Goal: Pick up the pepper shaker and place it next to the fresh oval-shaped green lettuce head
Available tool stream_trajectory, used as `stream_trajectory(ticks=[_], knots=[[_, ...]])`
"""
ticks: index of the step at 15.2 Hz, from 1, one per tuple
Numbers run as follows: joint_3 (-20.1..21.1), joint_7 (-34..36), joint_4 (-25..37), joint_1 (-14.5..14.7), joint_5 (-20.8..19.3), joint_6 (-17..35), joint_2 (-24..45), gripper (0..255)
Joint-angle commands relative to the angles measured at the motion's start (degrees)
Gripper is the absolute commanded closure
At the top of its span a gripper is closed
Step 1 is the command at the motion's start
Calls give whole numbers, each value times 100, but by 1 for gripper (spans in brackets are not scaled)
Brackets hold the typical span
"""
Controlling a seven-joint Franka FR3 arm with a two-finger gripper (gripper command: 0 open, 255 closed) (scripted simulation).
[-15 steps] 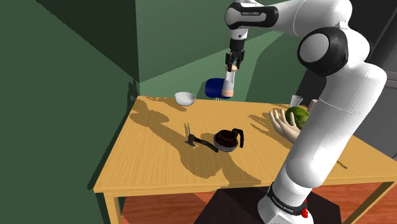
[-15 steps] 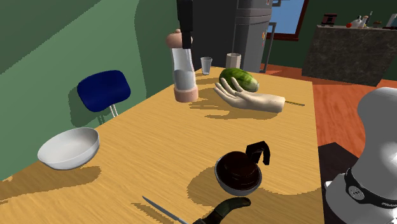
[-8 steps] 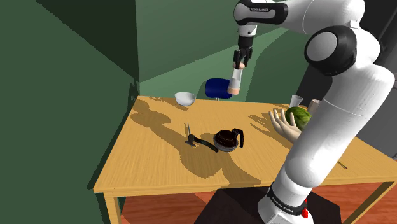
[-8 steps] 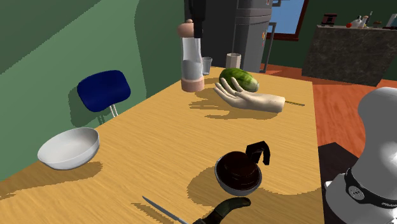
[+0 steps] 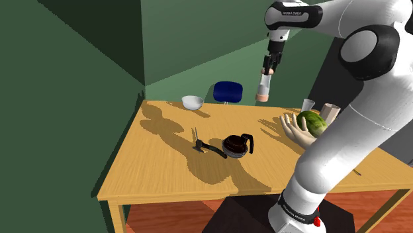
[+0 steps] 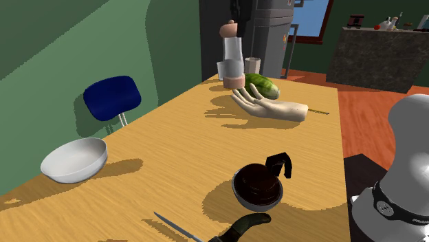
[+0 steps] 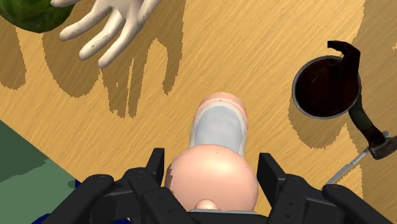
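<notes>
1. Shoulder view, far left of the table (image 5: 152,159): white bowl (image 5: 192,102), w/ a blue chair (image 5: 228,91) behind the far edge. Nearer are a knife (image 5: 198,141) & a dark coffee pot (image 5: 237,145). Neither looks to be in the way.
2. The shaker (image 5: 264,87) hangs upright in the air over the table's far edge, betw. the chair and a glass (image 5: 307,104), well clear of the top. In the second exterior view it sits just left of the lettuce (image 6: 262,85).
3. The gripper (image 5: 269,65) is clamped on the shaker's rounded pink cap. In the wrist view the fingers (image 7: 156,167) press on either side of it, w/ the body hanging below.
4. Handling, my guess: stiff, light, tall & narrow w/ a small base, so it tips easily on set-down. The clear middle looks smooth, prob. slippery. The cap is a fair hold, though a lower grip would swing less.
5. The arm (image 5: 344,132) rises from the stand at lower right, elbow high, hand pointing straight down.
6. Right: a pale model hand (image 5: 294,129) lies palm up, fingers at the lettuce. Free space beside the lettuce looks tight.
</notes>
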Motion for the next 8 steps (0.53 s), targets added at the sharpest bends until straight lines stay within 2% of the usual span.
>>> stream_trajectory(ticks=[1,8], knots=[[-111,-200,-142,-99,-98,24,-182,255],[-633,-1019,-325,-431,-337,98,-525,255]])
